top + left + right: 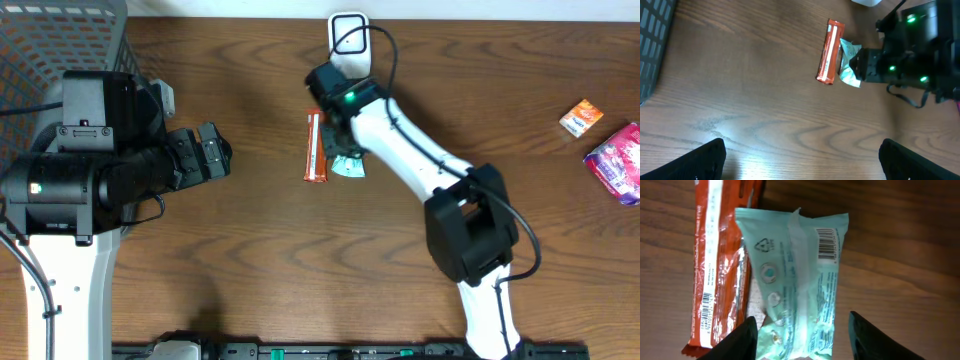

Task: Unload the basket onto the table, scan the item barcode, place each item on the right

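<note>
Teal packet (800, 270) is sitting between the spread fingers of our right gripper (802, 320); we're lining up the grab and needing to pinch without snagging the orange bar (720, 270). Left gripper (801, 147) is hanging splayed.

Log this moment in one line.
left gripper open | right gripper open, straddling teal packet | orange bar alongside | packet barcode facing up
</note>
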